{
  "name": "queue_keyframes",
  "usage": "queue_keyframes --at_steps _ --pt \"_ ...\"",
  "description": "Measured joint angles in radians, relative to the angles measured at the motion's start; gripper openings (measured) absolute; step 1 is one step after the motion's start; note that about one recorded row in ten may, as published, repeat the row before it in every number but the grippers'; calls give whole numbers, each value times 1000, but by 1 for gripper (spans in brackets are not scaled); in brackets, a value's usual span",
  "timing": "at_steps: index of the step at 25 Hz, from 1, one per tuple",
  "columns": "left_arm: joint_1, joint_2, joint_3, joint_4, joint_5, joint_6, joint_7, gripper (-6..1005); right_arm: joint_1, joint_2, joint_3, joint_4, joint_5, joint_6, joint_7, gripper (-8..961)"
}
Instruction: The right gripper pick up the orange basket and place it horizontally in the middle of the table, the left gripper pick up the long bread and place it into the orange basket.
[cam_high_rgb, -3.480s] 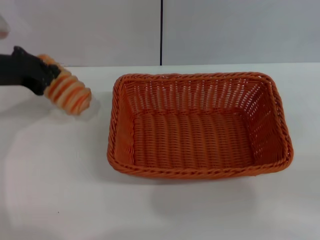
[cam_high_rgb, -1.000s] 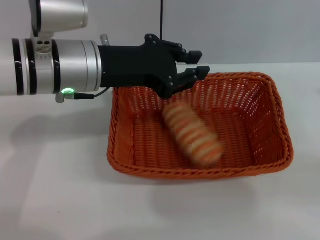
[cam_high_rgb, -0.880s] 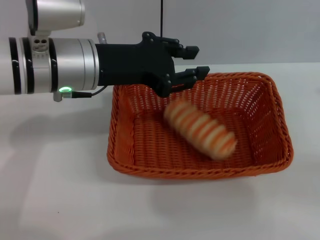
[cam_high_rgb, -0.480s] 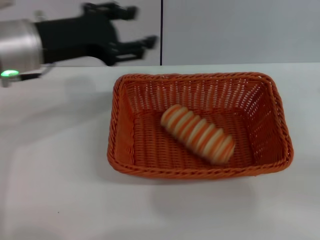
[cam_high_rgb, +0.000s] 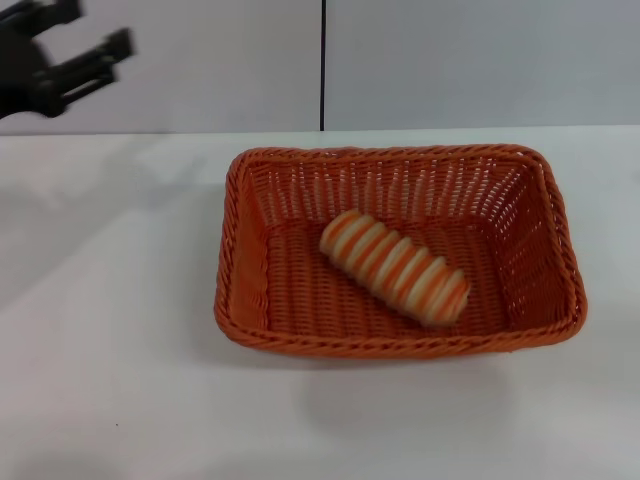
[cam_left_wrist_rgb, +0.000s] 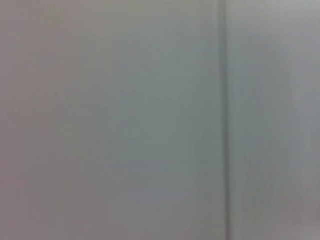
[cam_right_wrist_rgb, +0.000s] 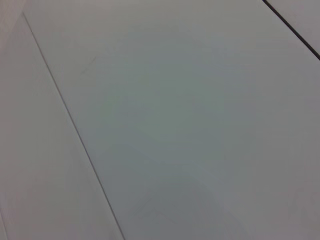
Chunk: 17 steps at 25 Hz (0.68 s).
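The orange basket (cam_high_rgb: 400, 250) lies lengthwise across the middle of the white table (cam_high_rgb: 110, 330) in the head view. Inside it rests the long bread (cam_high_rgb: 395, 267), a striped orange and cream loaf lying at a slant on the basket floor. My left gripper (cam_high_rgb: 85, 35) is raised at the far upper left corner, well away from the basket, open with nothing between its fingers. The right gripper is out of view. Both wrist views show only pale wall.
A pale grey wall with a dark vertical seam (cam_high_rgb: 322, 65) stands behind the table. White tabletop surrounds the basket on all sides.
The left gripper let the bread drop into the basket, then withdrew up and to the left. The bread settled at a slant on the basket floor.
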Motion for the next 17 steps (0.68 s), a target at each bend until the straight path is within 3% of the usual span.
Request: queue_keyframes --at_steps 8,13,17 --pt "-1 1 -331 -424 -116 334 332 725 32 0 -2 0 -5 28 -44 621" --pt "14 2 -410 -507 -116 389 374 725 54 -1 -2 0 -13 45 -45 621" --pt "24 3 -416 -519 -113 394 375 725 69 2 -2 1 -20 70 -46 621"
